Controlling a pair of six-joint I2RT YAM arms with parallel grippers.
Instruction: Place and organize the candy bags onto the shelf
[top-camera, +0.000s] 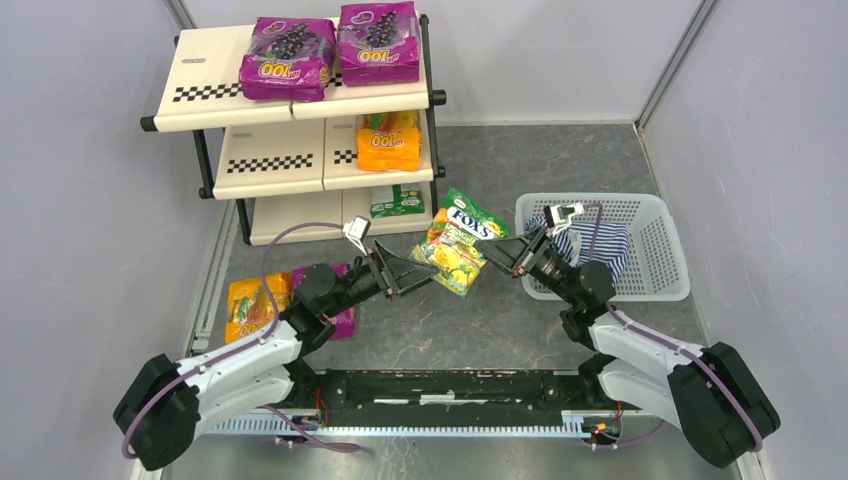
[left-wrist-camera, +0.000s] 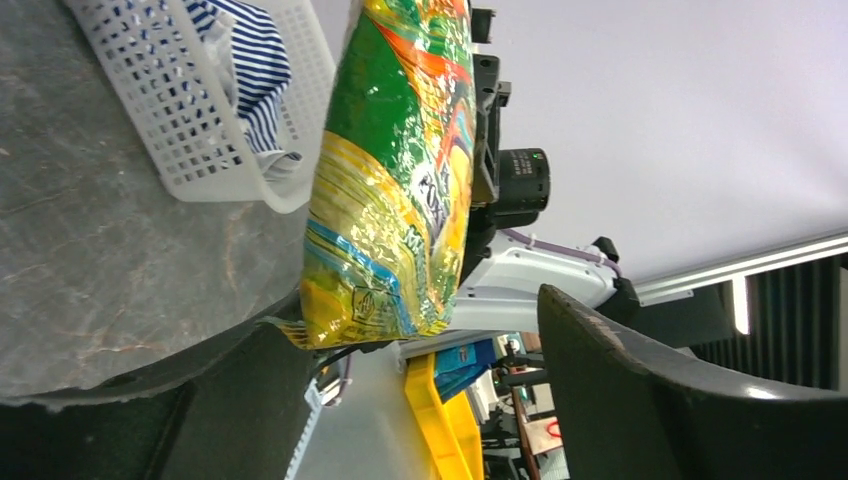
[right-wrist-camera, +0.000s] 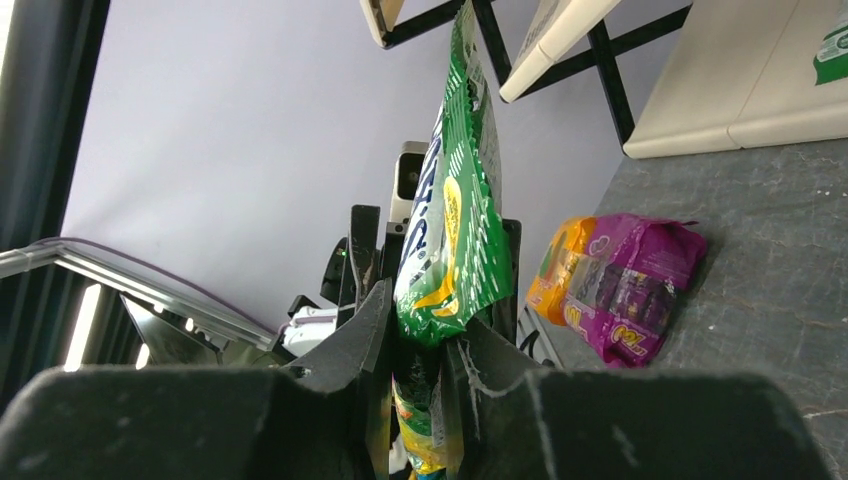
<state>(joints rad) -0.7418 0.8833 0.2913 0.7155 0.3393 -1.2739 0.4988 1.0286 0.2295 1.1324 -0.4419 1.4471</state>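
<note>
My right gripper (top-camera: 490, 252) is shut on the edge of a green fruit-printed candy bag (top-camera: 460, 243) and holds it above the floor; the right wrist view shows the bag (right-wrist-camera: 450, 230) pinched between the fingers (right-wrist-camera: 420, 320). My left gripper (top-camera: 425, 275) is open at the bag's opposite edge; in the left wrist view the bag's corner (left-wrist-camera: 395, 180) sits by one finger, jaws wide (left-wrist-camera: 420, 330). The shelf (top-camera: 200, 90) holds two purple bags (top-camera: 287, 58) on top, an orange bag (top-camera: 388, 142) in the middle and a green bag (top-camera: 397, 201) at the bottom.
An orange bag (top-camera: 245, 308) and a purple bag (top-camera: 340, 315) lie on the floor by my left arm, also in the right wrist view (right-wrist-camera: 630, 290). A white mesh basket (top-camera: 660, 250) with a striped cloth (top-camera: 600, 245) stands at the right.
</note>
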